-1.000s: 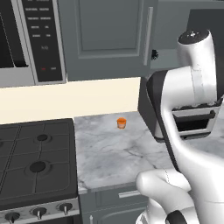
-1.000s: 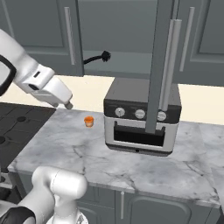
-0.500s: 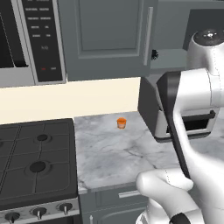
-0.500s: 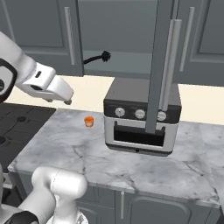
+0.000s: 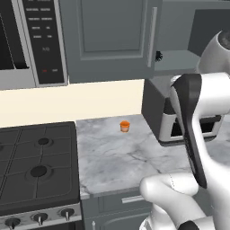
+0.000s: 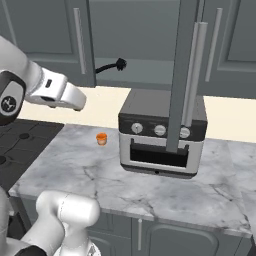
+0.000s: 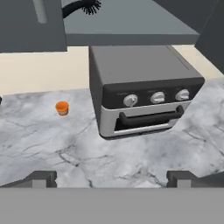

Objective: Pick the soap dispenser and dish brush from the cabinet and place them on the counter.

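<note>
The dish brush (image 6: 111,66), a slim black stick with a round bristled head, lies on the grey shelf of the open cabinet (image 6: 150,65), its head poking past the closed left door. Its head also shows in the left base view, dish brush (image 5: 158,55), and at the top of the hand view, dish brush (image 7: 83,6). The soap dispenser is out of view. My gripper (image 7: 111,180) is open and empty, hovering above the marble counter (image 7: 65,144) and well below and left of the shelf. My white wrist (image 6: 65,95) hangs left of the brush.
A dark toaster oven (image 6: 162,135) stands on the counter (image 6: 150,185) under the open cabinet. A tiny orange cup (image 6: 101,139) sits to its left. The open cabinet door (image 6: 187,75) juts out edge-on. A black gas stove (image 5: 36,166) and a microwave (image 5: 31,40) are at left.
The arm has lifted, and the hand has risen slightly toward the cabinet. The jaws stay open. Brush, cup and oven have not moved.
</note>
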